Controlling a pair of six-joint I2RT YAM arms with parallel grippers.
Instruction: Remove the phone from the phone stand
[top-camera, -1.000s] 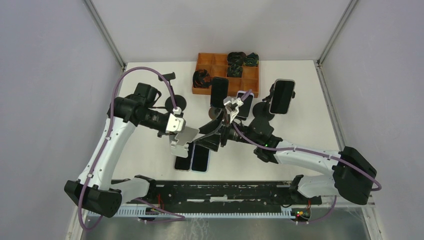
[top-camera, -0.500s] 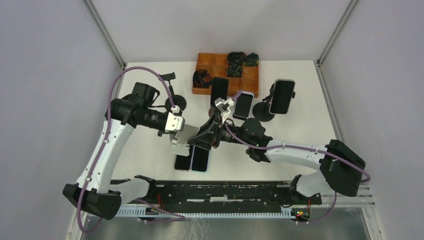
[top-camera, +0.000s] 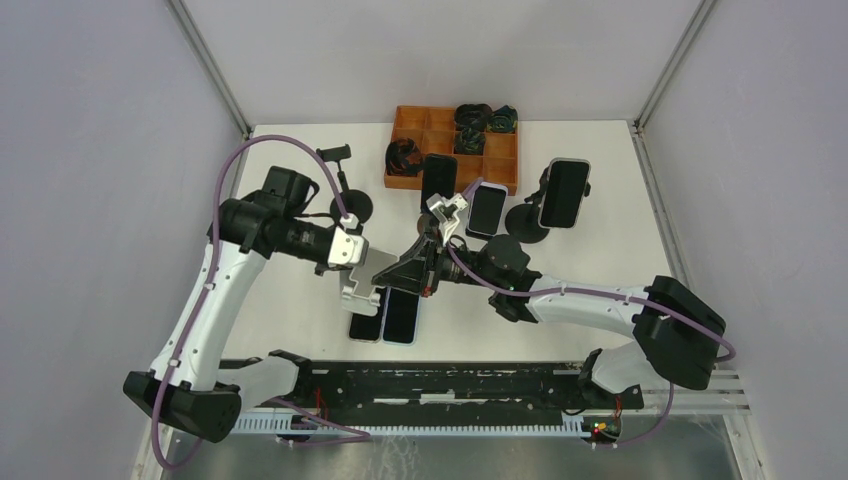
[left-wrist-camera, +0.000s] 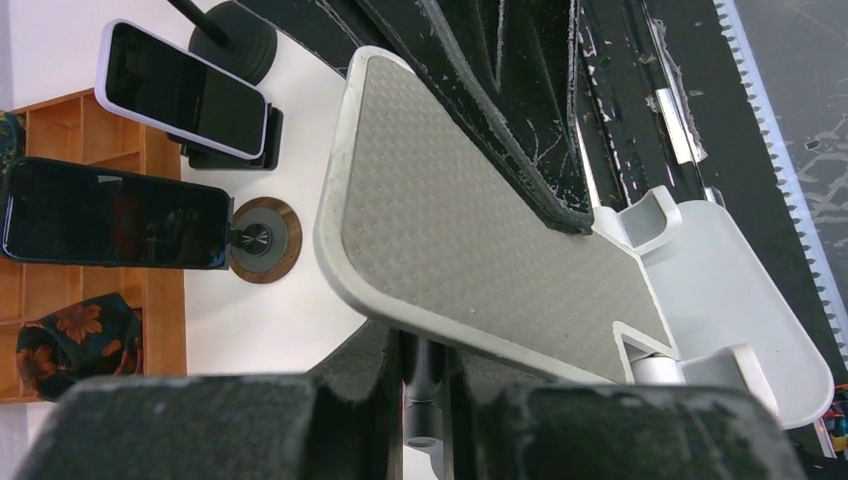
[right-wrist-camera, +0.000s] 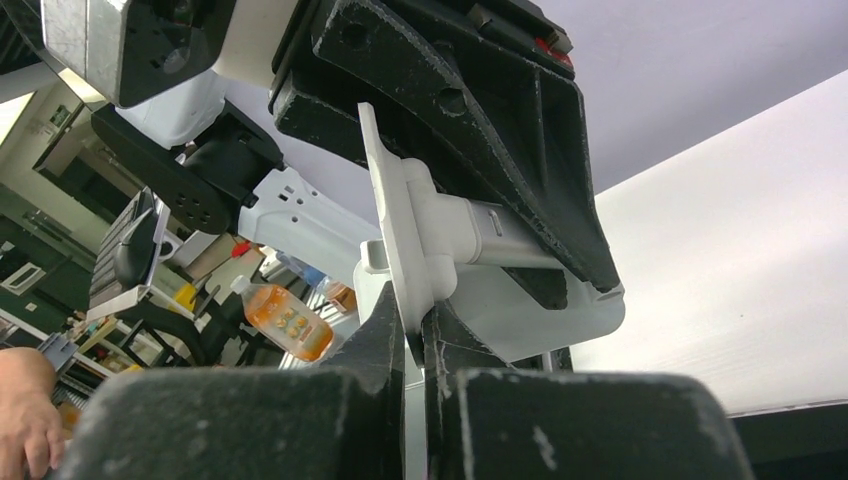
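Stand (left-wrist-camera: 470, 220), judged stiff and slick, is pinched by left gripper (left-wrist-camera: 425, 400) at stem, right gripper (right-wrist-camera: 415, 345) at three-o'clock plate edge.

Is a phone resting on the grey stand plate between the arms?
No, the grey stand plate shows a bare textured face, no phone.

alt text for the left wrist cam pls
An empty grey phone stand fills the frame, held from below by the left gripper, with the right gripper pinching its upper edge. At upper left, a white-cased phone and a dark phone sit on other stands by a wooden tray.
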